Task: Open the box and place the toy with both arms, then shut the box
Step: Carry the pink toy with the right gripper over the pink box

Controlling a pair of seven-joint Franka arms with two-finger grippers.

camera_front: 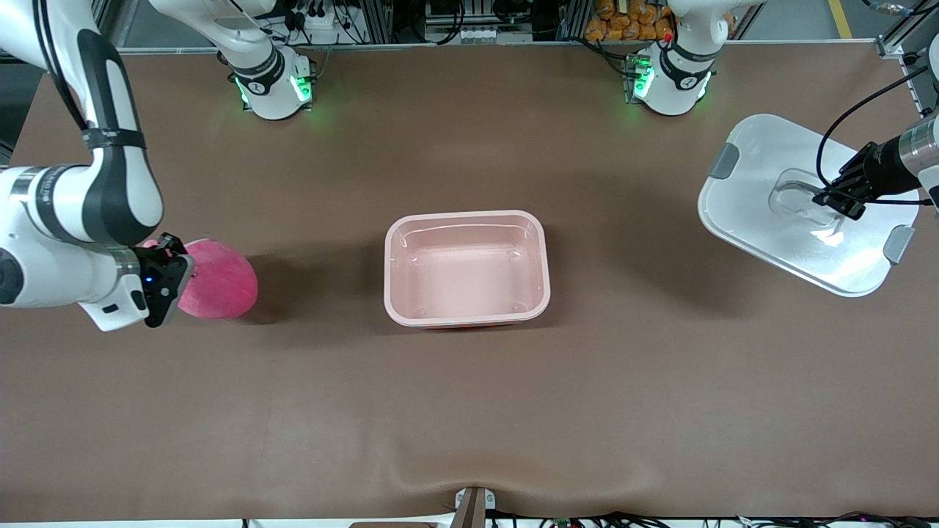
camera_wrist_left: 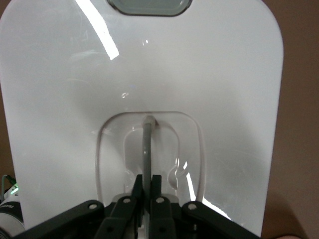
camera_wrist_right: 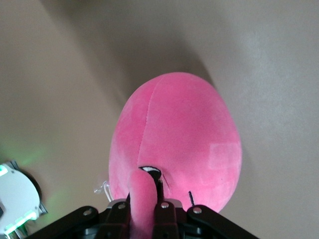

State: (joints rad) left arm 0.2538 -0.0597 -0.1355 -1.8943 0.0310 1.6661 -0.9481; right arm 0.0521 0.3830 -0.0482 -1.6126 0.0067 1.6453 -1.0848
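We are starting at the right arm's end of the table, where our right gripper point(camera_front: 174, 282) is pinching the toy point(camera_front: 218, 281). In the right wrist view the right gripper point(camera_wrist_right: 145, 203) is showing its jaws closed on a lighter-pink ear point(camera_wrist_right: 141, 191) of the plush, with the toy's point(camera_wrist_right: 177, 139) rounded hot-pink body bulging out past the fingertips and a dark face mark just beside the ear. Whether the toy is resting on the table point(camera_front: 469, 411) or hanging just over it, we cannot tell; its shadow is falling on the brown surface toward the box.

Moving along, the box point(camera_front: 467, 268) is sitting open in the middle of the table, a translucent pink tub with rounded corners, upright, well apart from both grippers. Nothing is lying inside it.

Going on to the left arm's end, the lid point(camera_front: 763, 183) is off the box and well apart from it, tilted and casting a shadow on the table beneath. A grey clip is showing at each of its short ends. Our left gripper point(camera_front: 836, 199) is reaching in over the recessed middle of the lid. In the left wrist view the left gripper point(camera_wrist_left: 147, 185) is holding its jaws closed on the thin grey handle point(camera_wrist_left: 146, 149) that is arching up out of the recess, and the lid point(camera_wrist_left: 209, 74) is filling most of that view.
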